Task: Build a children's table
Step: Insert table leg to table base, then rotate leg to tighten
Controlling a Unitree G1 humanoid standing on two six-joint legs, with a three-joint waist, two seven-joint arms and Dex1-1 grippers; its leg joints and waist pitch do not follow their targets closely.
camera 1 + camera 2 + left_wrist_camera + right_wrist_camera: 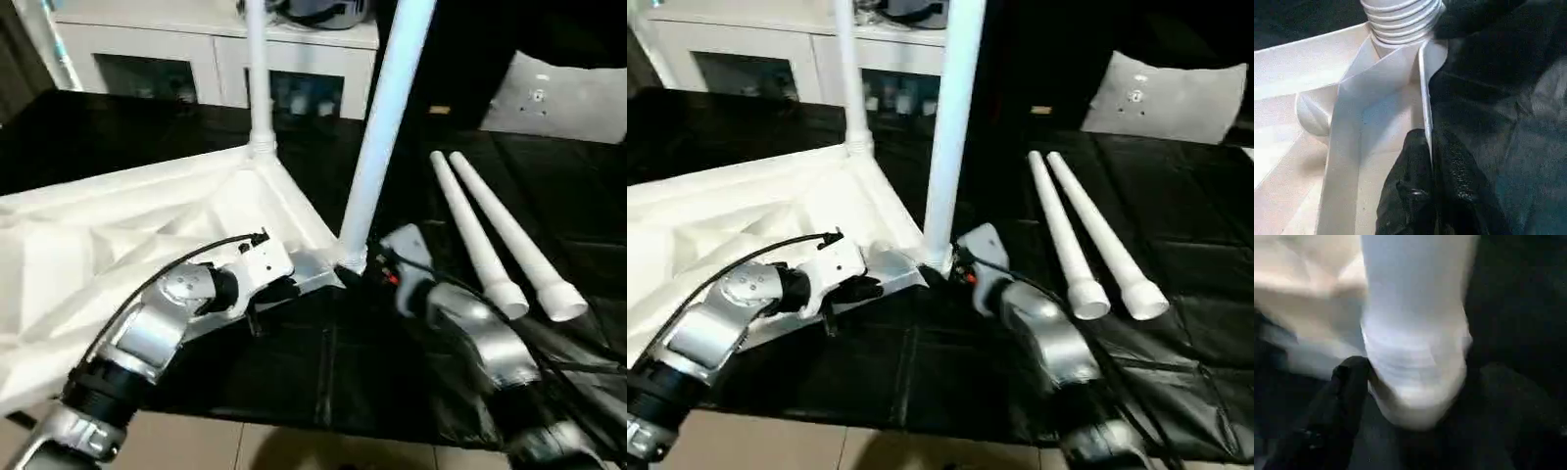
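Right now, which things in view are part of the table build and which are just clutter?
Job:
tabletop, upside down
two standing legs, in corner sockets
two loose legs, lying on the black sheet
left gripper, shut on the tabletop rim

Lying about:
white cabinet
grey cushion
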